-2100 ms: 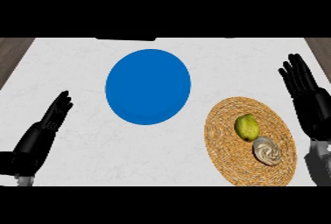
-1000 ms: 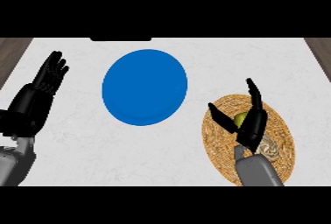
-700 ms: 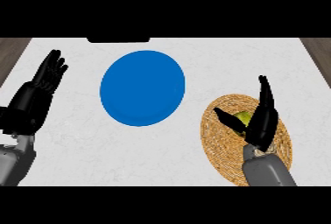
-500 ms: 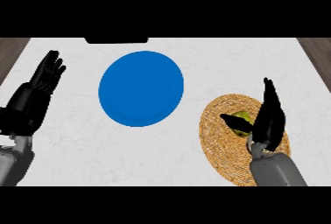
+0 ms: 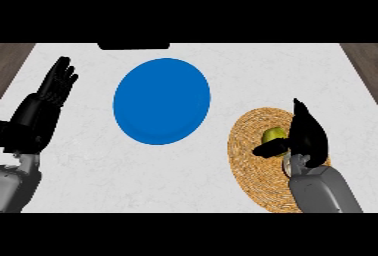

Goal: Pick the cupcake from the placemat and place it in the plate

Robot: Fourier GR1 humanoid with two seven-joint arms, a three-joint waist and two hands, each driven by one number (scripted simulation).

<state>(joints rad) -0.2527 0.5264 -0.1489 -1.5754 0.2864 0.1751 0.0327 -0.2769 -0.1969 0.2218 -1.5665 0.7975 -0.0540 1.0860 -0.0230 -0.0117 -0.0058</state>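
A round blue plate [image 5: 162, 100] lies on the white counter, left of centre. To its right is a woven straw placemat [image 5: 249, 167]. My right hand [image 5: 308, 137] hangs over the mat's middle, fingers extended and tipped forward, thumb reaching left under a green fruit [image 5: 273, 133]. Only a sliver of the cupcake shows; the right hand and forearm cover the rest of it. Nothing can be seen held in that hand. My left hand [image 5: 43, 112] rests open at the left edge, fingers up, far from the plate.
A dark object [image 5: 133, 46] sits at the counter's far edge behind the plate. Wooden floor shows past the counter's left and right corners. Bare white counter lies between plate and mat.
My right hand came in from the right edge over the placemat, covered most of the cupcake, and has sunk lower with its thumb out by the green fruit. My left hand rose at the left.
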